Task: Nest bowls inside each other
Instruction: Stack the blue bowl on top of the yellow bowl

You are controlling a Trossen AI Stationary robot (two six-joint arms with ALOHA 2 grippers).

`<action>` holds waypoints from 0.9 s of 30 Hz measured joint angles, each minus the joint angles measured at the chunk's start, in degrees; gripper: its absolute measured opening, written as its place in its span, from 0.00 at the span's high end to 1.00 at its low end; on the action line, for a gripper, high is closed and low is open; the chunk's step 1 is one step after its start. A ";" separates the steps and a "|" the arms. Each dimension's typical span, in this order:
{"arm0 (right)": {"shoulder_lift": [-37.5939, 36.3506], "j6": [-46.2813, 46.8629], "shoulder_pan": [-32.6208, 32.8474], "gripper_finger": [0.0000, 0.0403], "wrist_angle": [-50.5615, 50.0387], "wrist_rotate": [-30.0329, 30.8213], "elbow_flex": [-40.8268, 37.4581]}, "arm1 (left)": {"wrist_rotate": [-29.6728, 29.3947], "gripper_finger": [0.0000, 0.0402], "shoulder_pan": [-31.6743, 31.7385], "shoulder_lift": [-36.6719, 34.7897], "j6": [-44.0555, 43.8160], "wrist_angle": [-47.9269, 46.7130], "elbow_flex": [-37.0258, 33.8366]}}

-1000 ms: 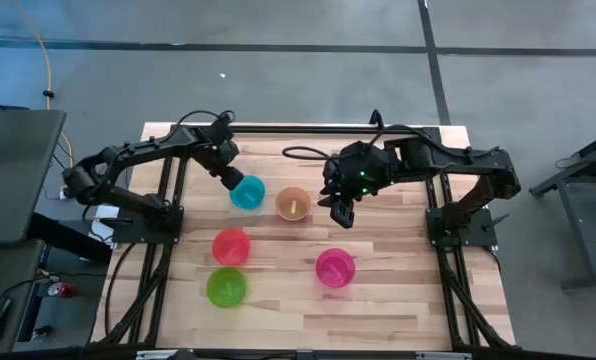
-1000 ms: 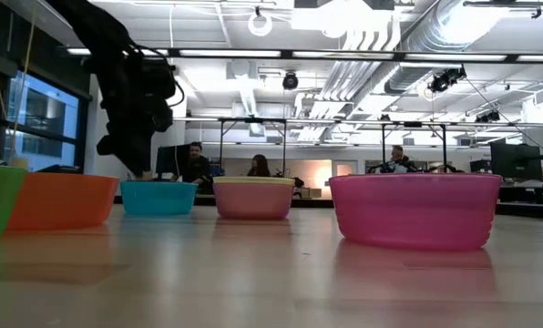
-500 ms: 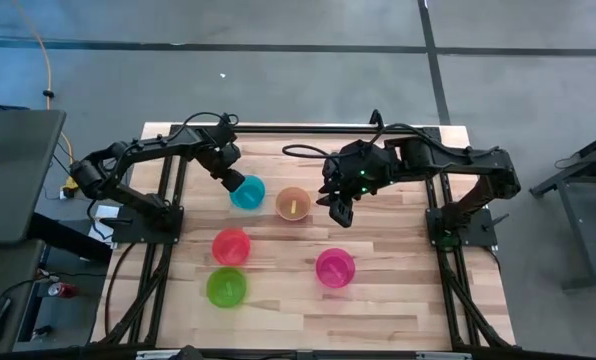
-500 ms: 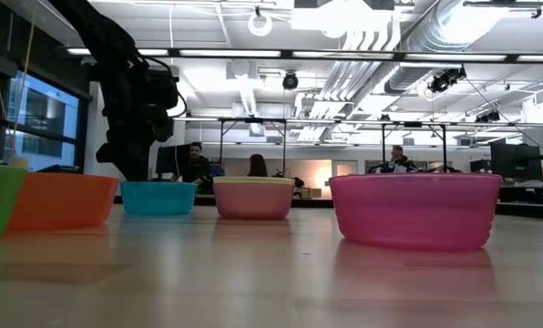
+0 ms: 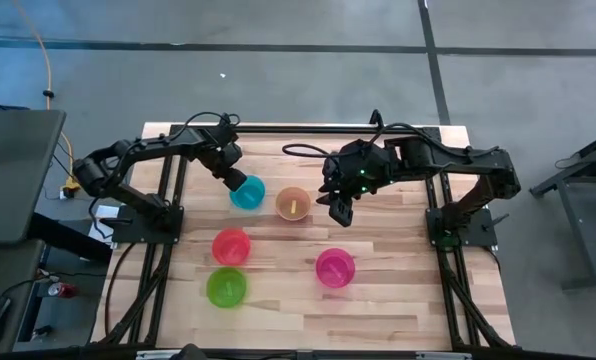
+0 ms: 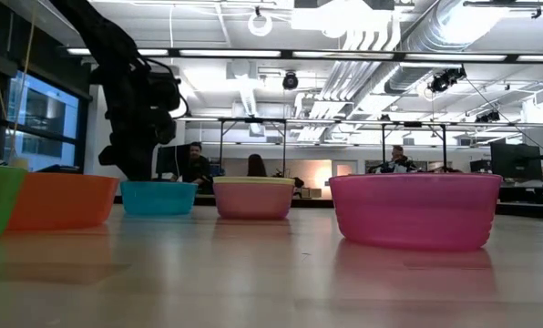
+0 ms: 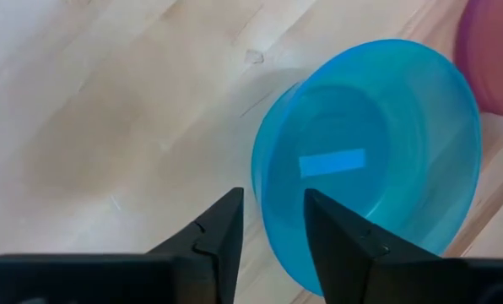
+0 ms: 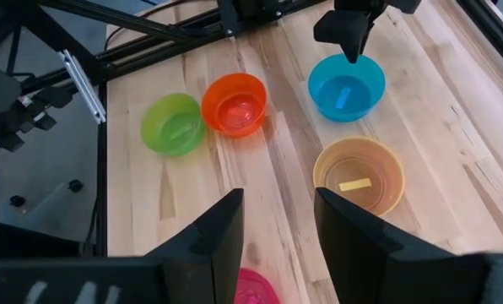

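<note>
my left end effector (image 7: 273, 221) sits narrowly parted astride the near rim of the small round translucent blue plastic bowl (image 5: 247, 192), upper middle of the high view on the wooden surface (image 5: 398, 250). closing off-centre could tip or skid that light bowl. my right end effector (image 8: 278, 221) hovers parted, empty. its wrist view shows the yellow bowl nested in another (image 8: 359, 176).
</note>
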 joint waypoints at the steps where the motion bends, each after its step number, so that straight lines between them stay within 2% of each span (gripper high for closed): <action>1: 0.00 0.01 0.00 0.66 0.00 0.04 0.00 | 0.09 0.72 0.00 0.22 0.00 0.00 0.00; 8: 0.00 0.05 0.00 0.66 0.00 0.06 0.00 | 0.21 0.77 -0.79 1.53 -0.27 0.19 0.00; 16: 0.00 0.20 0.00 0.66 -0.02 0.04 0.00 | 0.19 0.98 -0.77 1.82 -1.05 0.61 0.00; 27: 0.00 0.04 0.00 0.66 -0.22 0.30 0.00 | 1.32 1.00 -0.76 1.82 -3.04 -0.82 0.92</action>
